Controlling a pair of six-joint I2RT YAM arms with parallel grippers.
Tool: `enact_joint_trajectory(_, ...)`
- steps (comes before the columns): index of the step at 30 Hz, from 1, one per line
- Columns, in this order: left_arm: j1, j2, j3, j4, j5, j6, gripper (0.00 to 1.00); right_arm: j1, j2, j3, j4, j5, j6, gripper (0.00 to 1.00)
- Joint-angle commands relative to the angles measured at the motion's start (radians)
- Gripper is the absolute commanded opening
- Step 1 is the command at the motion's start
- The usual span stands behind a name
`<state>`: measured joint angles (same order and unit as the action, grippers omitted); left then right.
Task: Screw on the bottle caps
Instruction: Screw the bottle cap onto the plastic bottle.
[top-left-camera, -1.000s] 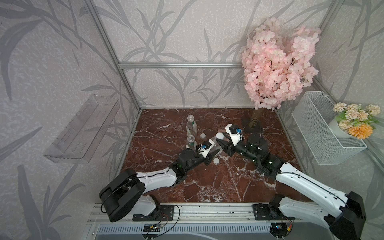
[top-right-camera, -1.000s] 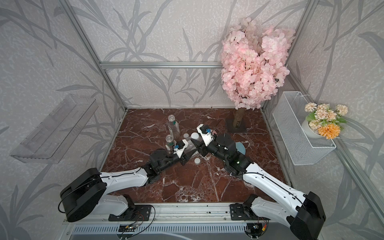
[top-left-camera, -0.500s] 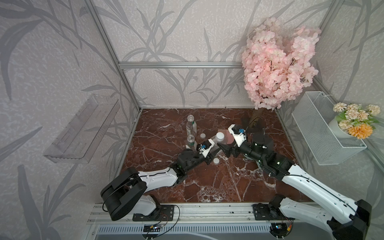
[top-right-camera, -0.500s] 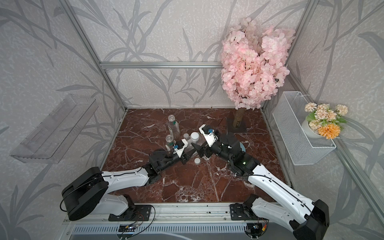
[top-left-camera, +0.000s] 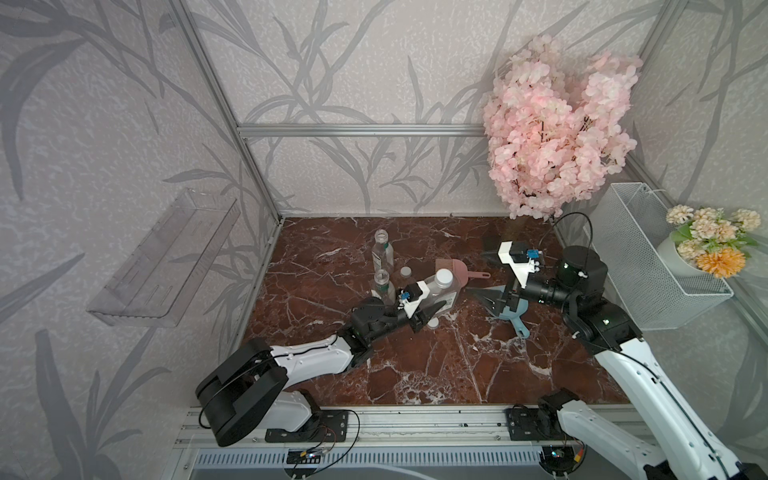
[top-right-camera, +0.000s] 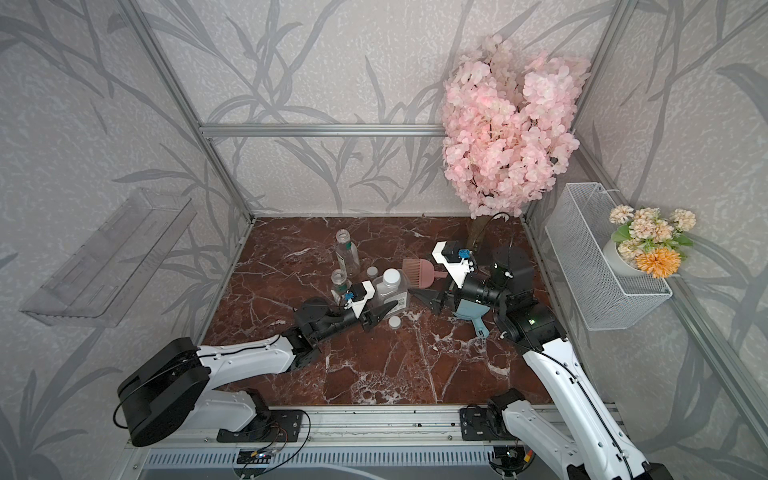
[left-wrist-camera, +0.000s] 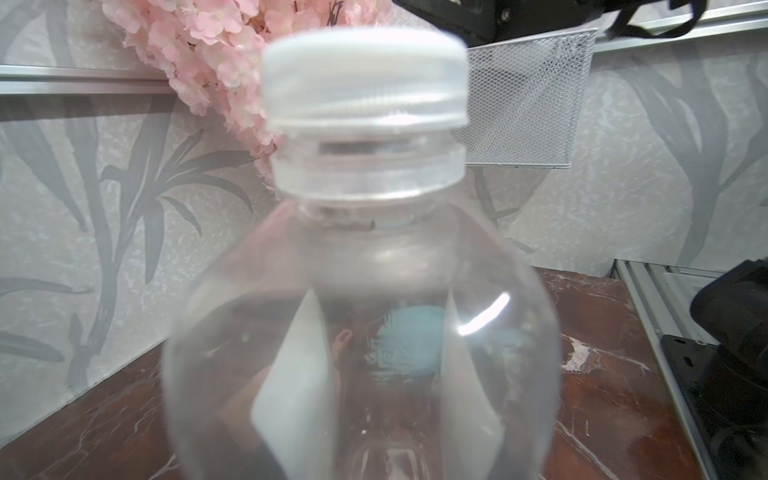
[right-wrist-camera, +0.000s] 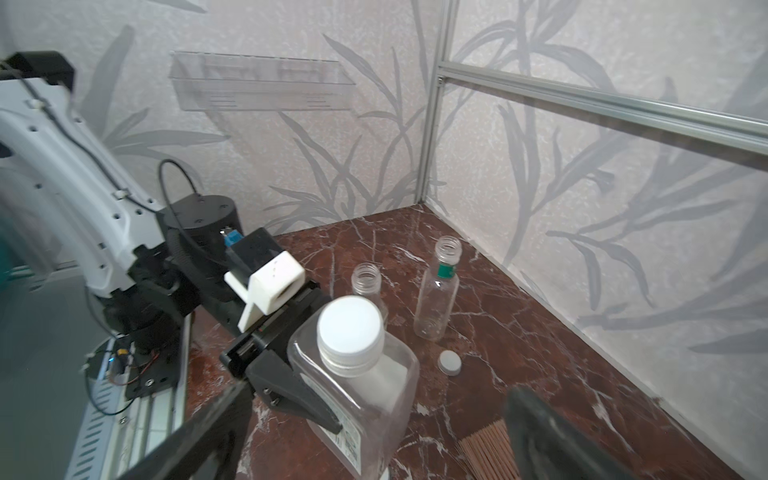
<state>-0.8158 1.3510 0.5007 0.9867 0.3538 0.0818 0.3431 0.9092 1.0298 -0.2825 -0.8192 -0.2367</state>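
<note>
The white cap (right-wrist-camera: 350, 328) sat on the square bottle (right-wrist-camera: 365, 407) clamped in the left gripper (top-left-camera: 434, 297), while the right gripper (top-left-camera: 478, 272) gaped wide; if only half-threaded, the cap could work loose.

No writing can be read anywhere. The white label (right-wrist-camera: 347, 434) on the square bottle (right-wrist-camera: 374, 399) clamped in the left gripper (top-left-camera: 432, 301) bears small dark print, too blurred to read. The green-white labels (right-wrist-camera: 446, 271) on the round bottles (right-wrist-camera: 438, 299) just beyond it are illegible too.

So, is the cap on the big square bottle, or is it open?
Capped. A white cap sits on the neck of the big square bottle. Whether it is screwed fully tight, I cannot tell.
</note>
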Motion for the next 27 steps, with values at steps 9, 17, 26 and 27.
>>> enact_joint_trajectory(9, 0.003, -0.064, 0.021, -0.039, 0.175, -0.008, 0.22, 0.006, 0.157, 0.087, 0.038, -0.349, -0.110, 0.93)
enact_joint_trajectory(17, 0.003, -0.061, 0.029, -0.046, 0.189, -0.010, 0.22, 0.060, 0.217, 0.128, -0.080, -0.294, -0.232, 0.88)
enact_joint_trajectory(26, 0.002, -0.059, 0.033, -0.057, 0.189, -0.008, 0.22, 0.099, 0.255, 0.153, -0.162, -0.236, -0.309, 0.76)
enact_joint_trajectory(27, 0.003, -0.059, 0.033, -0.058, 0.187, -0.008, 0.22, 0.100, 0.256, 0.151, -0.167, -0.233, -0.314, 0.75)
